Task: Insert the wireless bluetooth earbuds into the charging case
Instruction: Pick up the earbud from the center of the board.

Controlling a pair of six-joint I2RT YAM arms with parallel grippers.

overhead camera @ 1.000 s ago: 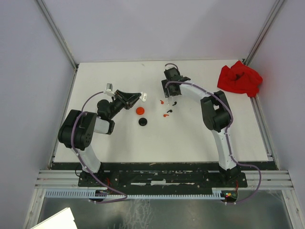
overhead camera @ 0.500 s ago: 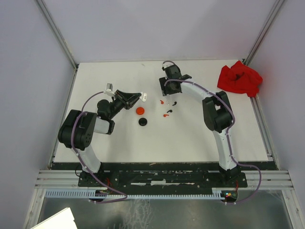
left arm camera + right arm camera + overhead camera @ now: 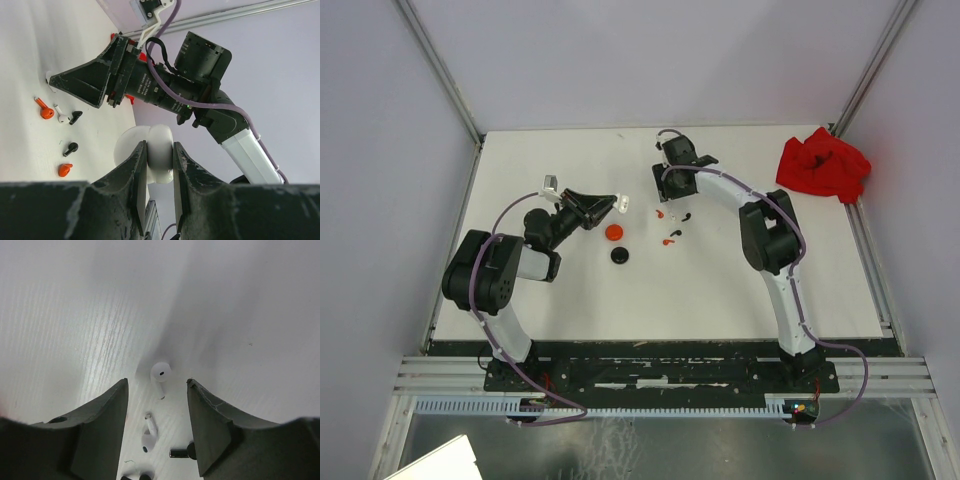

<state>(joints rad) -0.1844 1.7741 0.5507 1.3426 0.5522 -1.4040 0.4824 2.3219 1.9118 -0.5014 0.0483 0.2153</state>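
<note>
My left gripper (image 3: 608, 205) is shut on a white round charging case (image 3: 159, 159) and holds it above the table. The case also shows in the top view (image 3: 621, 203). My right gripper (image 3: 666, 194) is open and points down over the earbuds. In the right wrist view a white earbud (image 3: 160, 374) lies on the table just beyond the open fingertips. A second white earbud (image 3: 149, 434) and a black earbud (image 3: 182, 452) lie between the fingers. Red earbuds (image 3: 661, 213) and black earbuds (image 3: 682, 217) lie scattered nearby.
A red round case (image 3: 613, 232) and a black round case (image 3: 619, 255) sit on the white table in front of my left gripper. A crumpled red cloth (image 3: 823, 165) lies at the far right corner. Grey walls close in the table.
My right gripper has shifted a little toward my left, still over the earbuds. The left arm and its white case have not moved.
</note>
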